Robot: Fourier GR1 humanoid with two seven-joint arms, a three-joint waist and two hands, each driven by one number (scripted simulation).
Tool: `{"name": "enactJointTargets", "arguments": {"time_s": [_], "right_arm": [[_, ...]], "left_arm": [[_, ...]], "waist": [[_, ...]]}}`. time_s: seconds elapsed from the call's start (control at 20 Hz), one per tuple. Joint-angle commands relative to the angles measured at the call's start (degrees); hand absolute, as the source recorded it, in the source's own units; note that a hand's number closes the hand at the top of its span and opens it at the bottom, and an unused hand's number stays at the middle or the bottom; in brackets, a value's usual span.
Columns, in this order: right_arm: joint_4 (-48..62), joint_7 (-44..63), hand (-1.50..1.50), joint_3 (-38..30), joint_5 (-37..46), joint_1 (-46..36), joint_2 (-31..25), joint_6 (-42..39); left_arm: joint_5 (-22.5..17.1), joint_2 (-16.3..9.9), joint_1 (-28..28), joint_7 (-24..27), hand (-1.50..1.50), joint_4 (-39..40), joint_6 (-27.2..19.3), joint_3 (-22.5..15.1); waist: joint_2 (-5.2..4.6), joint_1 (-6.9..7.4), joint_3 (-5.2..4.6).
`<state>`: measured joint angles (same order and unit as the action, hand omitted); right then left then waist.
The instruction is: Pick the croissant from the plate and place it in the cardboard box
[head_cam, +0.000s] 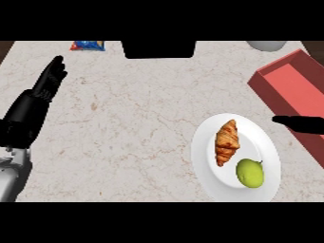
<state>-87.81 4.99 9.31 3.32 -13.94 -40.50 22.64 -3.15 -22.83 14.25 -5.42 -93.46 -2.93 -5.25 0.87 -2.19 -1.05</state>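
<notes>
Golden croissant (227, 142) lies lengthwise on the white plate (208, 161), just left of the right hand (306, 124), fingers outstretched over the red box (301, 90); left hand (31, 107) rests open, far left.

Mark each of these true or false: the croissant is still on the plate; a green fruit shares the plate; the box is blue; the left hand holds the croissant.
1. The croissant lies on the white plate. True.
2. A green fruit shares that plate. True.
3. The box is blue. False: it is red.
4. The left hand holds the croissant. False: it is open at the counter's left, far from the plate.
</notes>
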Motion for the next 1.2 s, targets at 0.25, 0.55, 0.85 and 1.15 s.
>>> {"name": "enactJointTargets", "arguments": {"time_s": [0.25, 0.55, 0.85, 1.15], "right_arm": [[-16.99, 19.83, -1.5, 12.82, 23.63, 1.43, -15.77, -7.04], [-25.21, 39.83, -1.5, 21.16, 27.29, -5.34, -16.33, -25.55], [-25.83, 56.63, -1.5, 29.36, 22.62, -14.31, -9.41, -45.5], [-15.88, 67.43, -1.5, 36.18, 22.38, -20.67, 3.34, -53.11]], "left_arm": [[0.95, -1.38, -3.06, 5.72, 0.0, 2.19, 5.28, -2.85], [1.45, -0.21, -2.82, 8.1, 0.0, 3.51, 6.04, -3.58], [2.17, -0.12, -0.07, 7.7, 0.0, 5.36, 6.68, -3.75], [3.29, 1.37, -1.39, 9.09, 0.0, 4.66, 6.34, -5.1]], "waist": [[-0.08, 0.16, 0.53], [-0.67, 2.35, 0.66], [-1.15, 3.99, 0.61], [-1.07, 4.56, 0.75]]}}
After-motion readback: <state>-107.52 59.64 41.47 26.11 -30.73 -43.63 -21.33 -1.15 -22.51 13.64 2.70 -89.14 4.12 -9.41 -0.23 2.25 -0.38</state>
